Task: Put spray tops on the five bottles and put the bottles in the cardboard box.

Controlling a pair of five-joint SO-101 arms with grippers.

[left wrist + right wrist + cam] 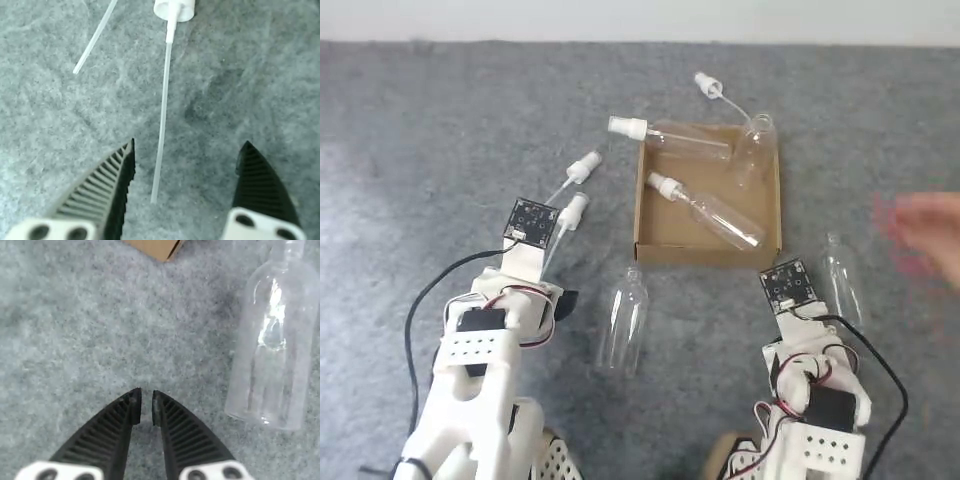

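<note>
a blurred shape [926, 236], perhaps a hand, runs off the high view's edge.

My left gripper [189, 145]: jaws spread wide, tips angled downward. My right gripper [146, 392]: jaws drawn almost together, tips down.

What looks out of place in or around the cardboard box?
One bottle in the cardboard box, at its far corner, seems uncapped: a spray top lies outside the box, its tube pointing at that bottle's neck. Whether the tube enters it, I cannot tell.
</note>
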